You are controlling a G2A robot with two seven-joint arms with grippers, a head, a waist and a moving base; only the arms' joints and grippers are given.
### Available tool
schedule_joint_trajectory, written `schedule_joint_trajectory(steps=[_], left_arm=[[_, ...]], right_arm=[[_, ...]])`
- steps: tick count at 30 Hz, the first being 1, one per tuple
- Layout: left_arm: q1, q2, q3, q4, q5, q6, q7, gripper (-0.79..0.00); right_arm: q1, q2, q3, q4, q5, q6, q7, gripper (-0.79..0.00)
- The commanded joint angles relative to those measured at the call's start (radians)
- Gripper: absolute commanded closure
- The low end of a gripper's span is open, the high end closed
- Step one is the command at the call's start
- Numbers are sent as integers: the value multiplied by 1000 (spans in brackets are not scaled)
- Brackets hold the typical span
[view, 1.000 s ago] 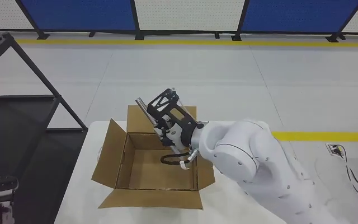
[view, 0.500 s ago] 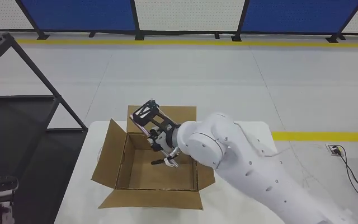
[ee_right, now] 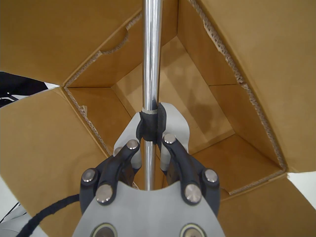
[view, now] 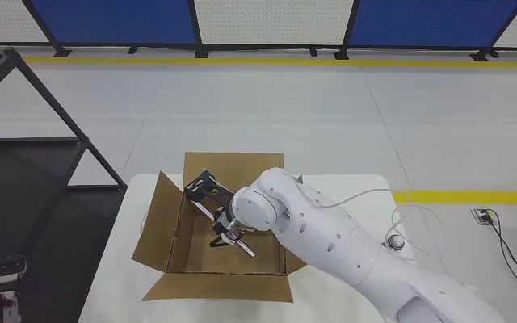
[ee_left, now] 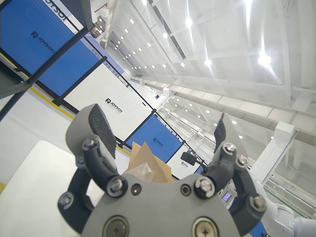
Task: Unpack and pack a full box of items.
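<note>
My right gripper (ee_right: 151,124) is clamped on a shiny metal rod (ee_right: 151,50). The pads pinch it near the middle, so about half of the length sticks out past my fingertips and the rest runs back between the knuckles.

Beyond the rod's tip is the open cardboard box (ee_right: 246,38). Its flaps spread out on both sides of my fingers, and the bottom sits ahead of them, bare as far as I can see. So I'd guess this is the packing half: rod goes in.

How I'd do it, imo:
- The rod is long, so keep it aimed at the far corner it's pointing toward.
- Bring the far end down first till it touches the bottom, then lower my fingers so it lies flat.
- Don't let go mid-air, or a smooth tube will probably clang and roll.
- Mind the flap edges right beside my fingers going down.

My left gripper (ee_left: 160,122) is spread wide with nothing between the pads (ee_left: 102,129). It's tipped upward, and the box pokes up just beyond them.
</note>
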Motion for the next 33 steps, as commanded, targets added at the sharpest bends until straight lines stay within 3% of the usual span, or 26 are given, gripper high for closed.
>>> schedule_joint_trajectory(steps=[1,23,33], left_arm=[[0,0,0,0,0,0,0,-785],[0,0,0,0,0,0,0,-785],[0,0,0,0,0,0,0,-785]], right_arm=[[0,-18,-12,51,9,-5,0,0],[-7,-209,-90,477,24,-23,-37,0],[-15,-275,-97,613,6,-15,-46,0]])
